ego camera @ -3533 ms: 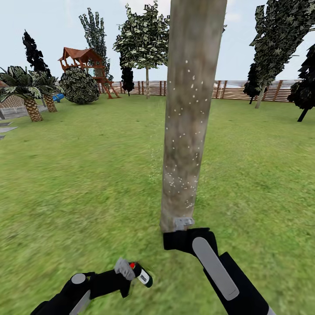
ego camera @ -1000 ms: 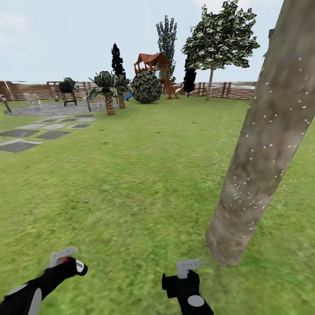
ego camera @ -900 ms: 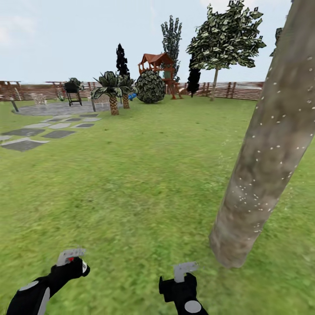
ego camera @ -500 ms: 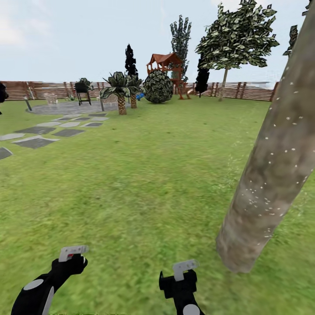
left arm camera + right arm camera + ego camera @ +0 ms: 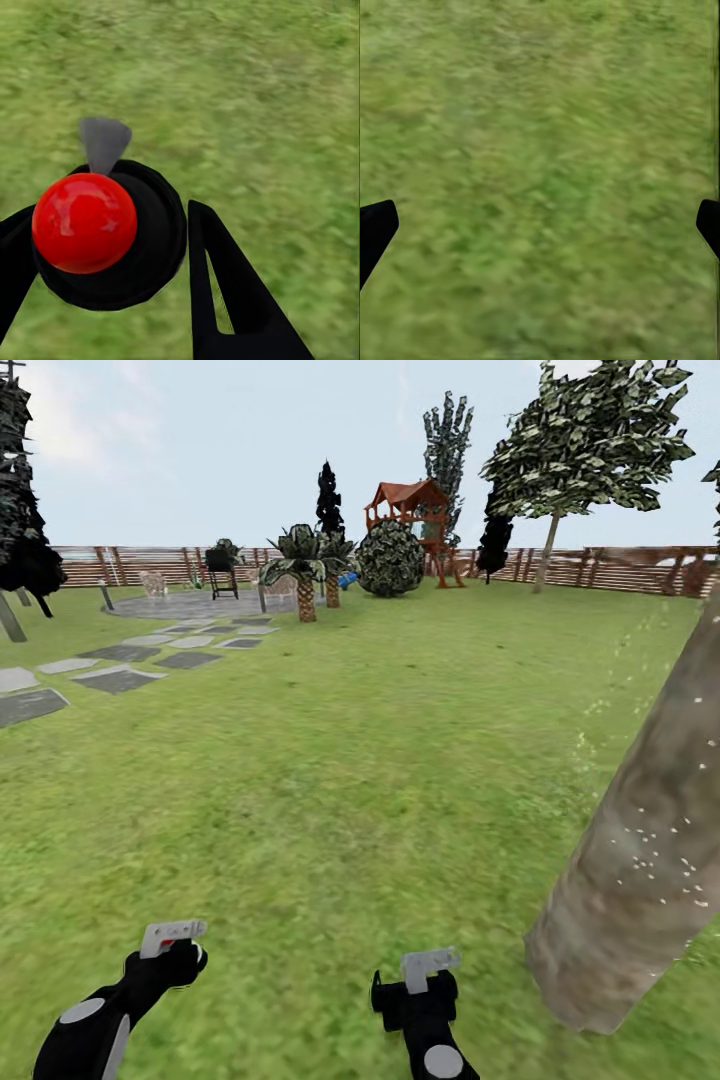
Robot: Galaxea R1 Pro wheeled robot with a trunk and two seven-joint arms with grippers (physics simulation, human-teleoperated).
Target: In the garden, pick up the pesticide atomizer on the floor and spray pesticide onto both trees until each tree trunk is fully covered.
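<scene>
left claw (image 5: 112, 247) clamped round pesticide atomizer (image 5: 97, 225); right claw (image 5: 540, 225) spread wide over grass; speckled tree trunk (image 5: 640, 860) near right

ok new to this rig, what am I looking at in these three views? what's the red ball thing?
These are simulator renders from a wheeled robot with two arms, standing on a grass lawn. The big picture comes from its head camera, looking forward and down: the left gripper and the right gripper show near the lower edge. The other two pictures come from cameras on the wrists, looking along each gripper's fingers.

The red ball is the top of the pesticide atomizer, seen end-on, clamped between the left gripper's dark fingers. The right wrist view shows its fingertips spread wide with grass between them, so that gripper holds nothing.

At the right of the head view stands a thick tree trunk, speckled with white pesticide droplets. Further back are a wooden fence, a playhouse, palms and paving stones.
</scene>
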